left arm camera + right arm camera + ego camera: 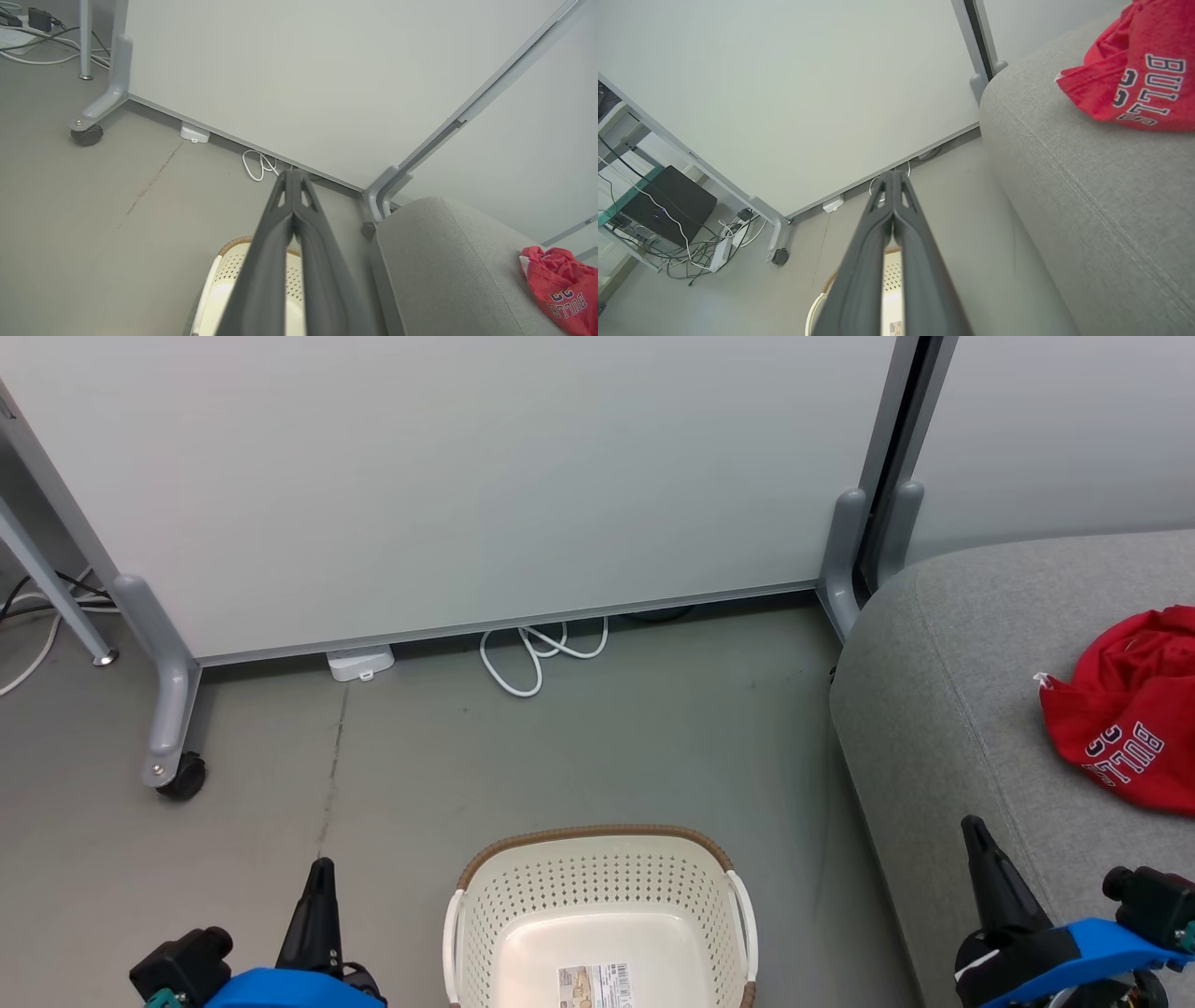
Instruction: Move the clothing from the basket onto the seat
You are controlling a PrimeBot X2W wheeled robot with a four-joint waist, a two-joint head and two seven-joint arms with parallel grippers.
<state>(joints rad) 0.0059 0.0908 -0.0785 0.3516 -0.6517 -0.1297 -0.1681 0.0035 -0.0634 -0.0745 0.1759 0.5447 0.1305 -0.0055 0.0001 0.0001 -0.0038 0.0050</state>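
Both claws are pressed together, and you hold nothing in either. Your left claw (320,875) stands over the floor (560,756) just left of the basket (597,834), fingers pointing up the head view and touching nothing. In its wrist view the two dark fingers meet at the tips, with only a thin slit lower down. Your right claw (976,831) shows against the near left edge of the seat (943,709) in the head view. Its fingers are likewise tip to tip, and in its wrist view they stand clear of the fabric.

The basket sits on the floor between your two arms, just beside the seat. Its pale bottom shows, with a label (595,985) stuck on it. The clothing (1130,709) lies crumpled on the seat at the right of the head view, well apart from both claws, with white "BULLS" lettering showing. Beyond the basket a white cable (523,658) loops on the floor at the foot of a pale panel (467,476).
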